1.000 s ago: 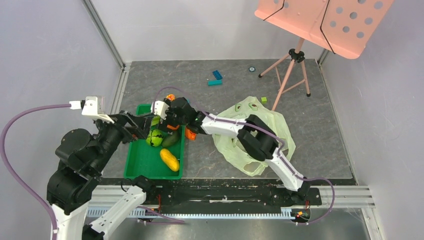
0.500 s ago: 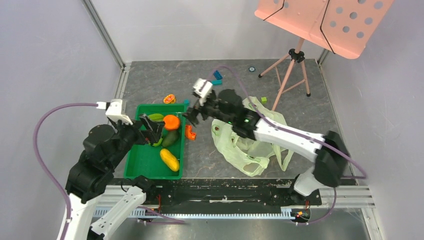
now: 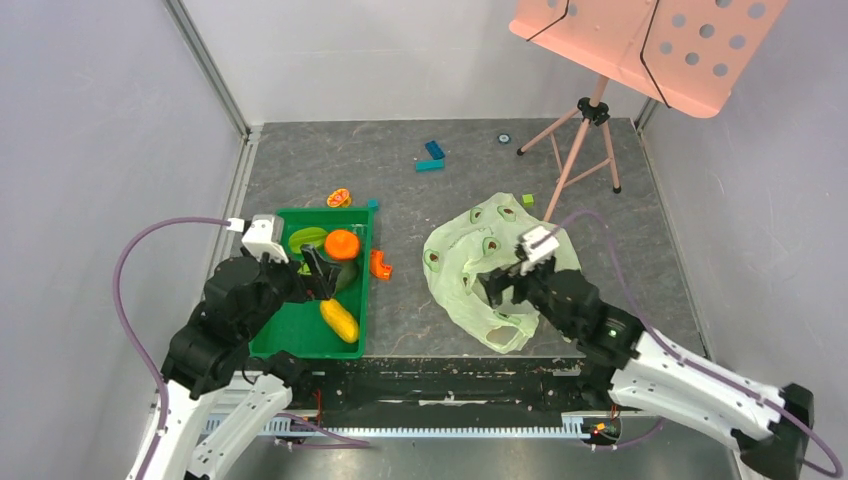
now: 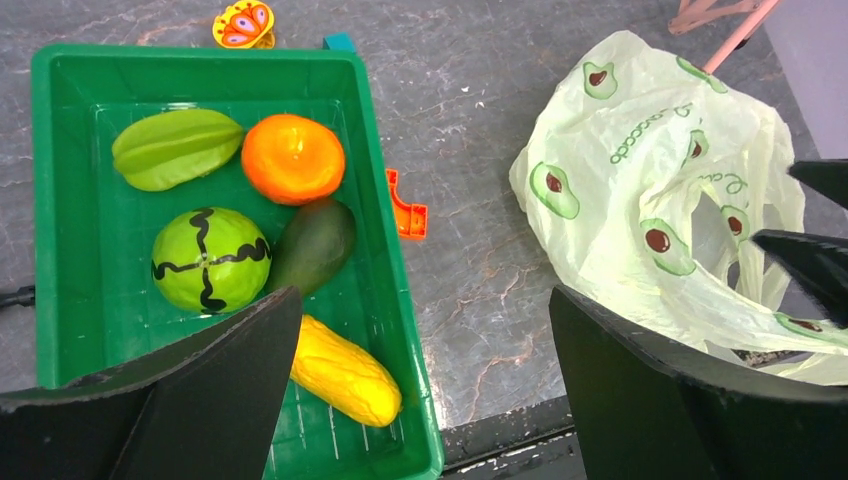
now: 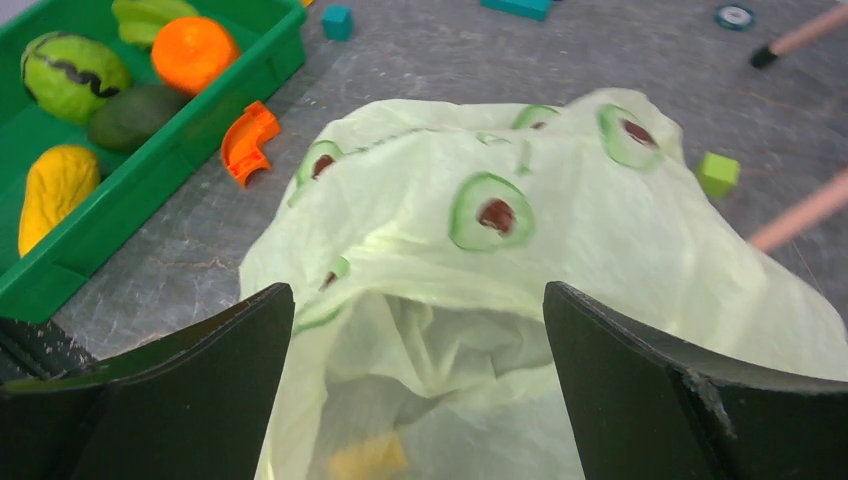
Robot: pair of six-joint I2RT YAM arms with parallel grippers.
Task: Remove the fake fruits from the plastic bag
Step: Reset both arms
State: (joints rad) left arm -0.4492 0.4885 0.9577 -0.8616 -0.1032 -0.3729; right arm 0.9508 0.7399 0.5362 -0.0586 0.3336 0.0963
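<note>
**Fig.** Fruit-unbagging rig, top + wrist views.

**Risk 1 (judged):** the plastic bag (image 5: 560, 230) is thin, crinkly & pinned by nothing. If the right jaws shut here they may nip film instead of fruit and lift or drag the whole bag. Anything inside could then spill across the desk (image 3: 400, 300).

**Risk 2:** a faint yellowish shape (image 5: 365, 458) shows low in the bag mouth, too dim to say whether it is a fruit. A blind reach could miss it or push it deeper. The left jaws are well apart from the bag, so they give no counter-hold.

**Jaws:** both pairs released, spread wide, empty.
- Right jaws hang over the near part of the bag, w/ its mouth btwn the two fingers. Contact w/ the film cannot be told.
- Left jaws hover above the right side of the green tray (image 4: 90, 230), left of the bag.

**Fruits in tray:** orange (image 4: 293, 158), ribbed light-green fruit (image 4: 176, 148), striped green ball (image 4: 210, 259), avocado (image 4: 312, 244), yellow oblong fruit (image 4: 345, 371).

An orange curved piece (image 4: 405, 210) lies on the desk btwn tray & bag.
</note>
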